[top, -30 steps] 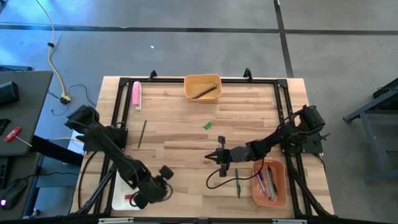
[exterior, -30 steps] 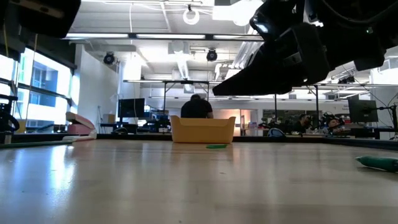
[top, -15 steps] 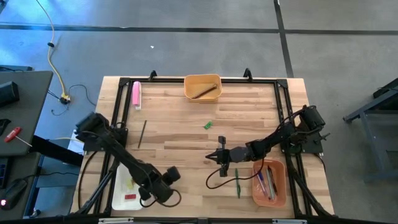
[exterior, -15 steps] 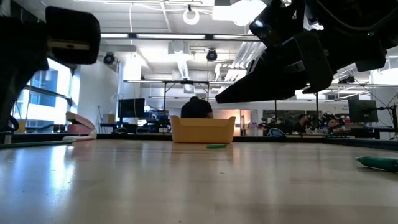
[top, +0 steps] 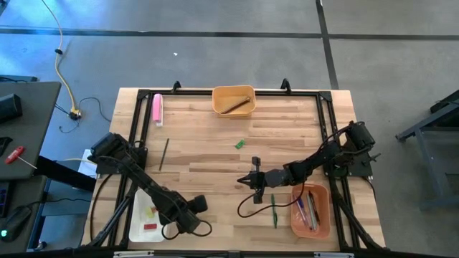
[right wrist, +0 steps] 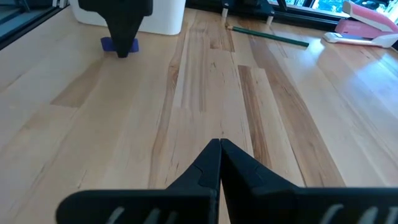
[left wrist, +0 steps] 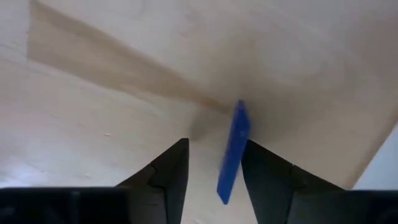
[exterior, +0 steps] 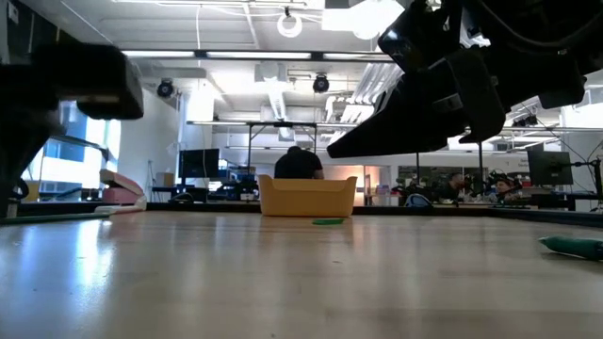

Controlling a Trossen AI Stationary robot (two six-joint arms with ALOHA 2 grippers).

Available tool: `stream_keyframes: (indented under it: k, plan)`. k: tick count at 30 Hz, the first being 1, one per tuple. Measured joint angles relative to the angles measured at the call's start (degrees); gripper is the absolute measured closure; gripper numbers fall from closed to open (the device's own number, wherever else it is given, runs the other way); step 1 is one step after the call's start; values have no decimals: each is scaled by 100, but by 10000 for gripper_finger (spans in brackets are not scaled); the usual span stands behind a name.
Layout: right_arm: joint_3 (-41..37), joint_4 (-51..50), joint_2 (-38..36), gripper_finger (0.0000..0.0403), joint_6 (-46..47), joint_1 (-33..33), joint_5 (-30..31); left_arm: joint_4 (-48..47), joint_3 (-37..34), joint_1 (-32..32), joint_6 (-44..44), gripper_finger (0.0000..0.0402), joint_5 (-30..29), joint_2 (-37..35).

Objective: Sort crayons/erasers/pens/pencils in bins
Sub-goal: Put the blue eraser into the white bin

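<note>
A short blue piece [left wrist: 231, 155] lies on the table beside the white bin [top: 140, 228], which holds a yellow [top: 150, 211] and a red piece [top: 149, 226]. My left gripper [left wrist: 214, 143] is open and points down, one finger on each side of the piece. In the high view the left gripper [top: 181, 219] hides the piece. The piece also shows in the right wrist view [right wrist: 112, 44]. My right gripper [top: 255, 180] is shut and empty above the table's middle. A small green piece [top: 240, 144], a dark pencil [top: 164, 154] and a green pen [top: 273, 210] lie loose. My left gripper comes at the blue piece from above, its fingers along the piece's two long sides. One finger [left wrist: 267, 168] stands close against one side [left wrist: 239, 134]. I cannot tell whether it touches. The piece lies on the table.
The yellow-orange bin [top: 233, 92] at the far edge holds a brown pencil. The salmon bin [top: 320, 222] at the near right holds several pens. A thick pink bar [top: 157, 107] lies at the far left. A black frame rail [top: 136, 143] runs around the table.
My left gripper has come down a short way and has turned to point down over the blue piece. The yellow piece in the bin has come into view.
</note>
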Motion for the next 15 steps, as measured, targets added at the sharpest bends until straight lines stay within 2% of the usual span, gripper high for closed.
stream_keyframes:
  k: [8, 15]
  plan:
    - [0, 2, -2, 403, 2, 0, 0, -4, -4, 42, 3, 294, 10, -2]
    - [0, 2, -2, 403, 4, 0, 0, 2, -6, 44, 29, 355, -45, -2]
